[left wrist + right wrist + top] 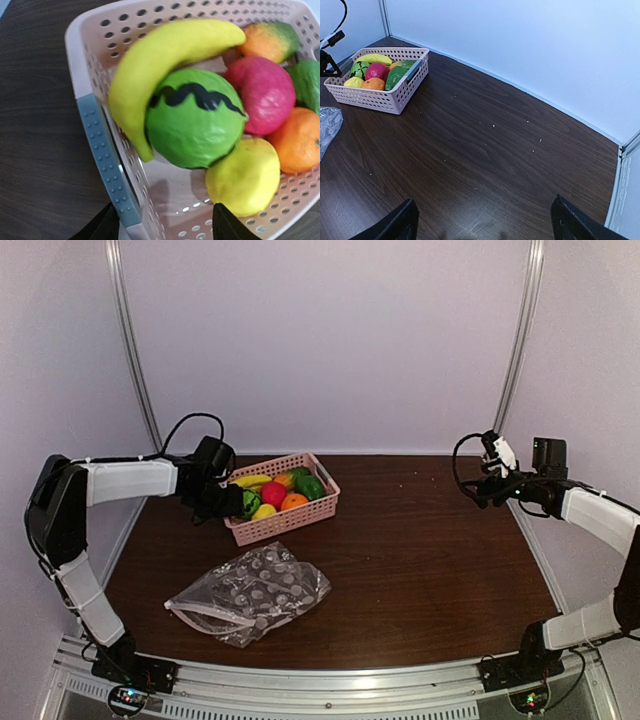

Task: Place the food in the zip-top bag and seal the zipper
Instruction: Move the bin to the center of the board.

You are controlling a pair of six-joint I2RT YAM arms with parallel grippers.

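Left tool [164, 207] is at the left end of the pink basket [285, 527]. Jaws apart, gripping nothing. In the wrist view one dark fingertip [102, 227] is outside the basket wall and the other is over the inside.

All the food sits in the basket. The banana [165, 55] curves over the striped ball [195, 122], touching it. The apple [262, 95] is just right of the ball, and the lemon [245, 175] is pressed against the ball's near side. The orange [300, 140] is beside the lemon and apple. The green pepper [310, 486] is toward the basket's right end. An orange-green fruit [270, 40] sits at the back by the banana's tip.

The zip-top bag [255, 590] lies flat on the desk [430, 560], in front of the basket and apart from it. The zipper [205, 612] runs along the bag's near-left edge. Cannot tell if it is sealed, and the slider is too small to make out.

Right tool [484, 200] is well apart at the desk's right side, raised above the surface. Jaws wide apart, gripping nothing.
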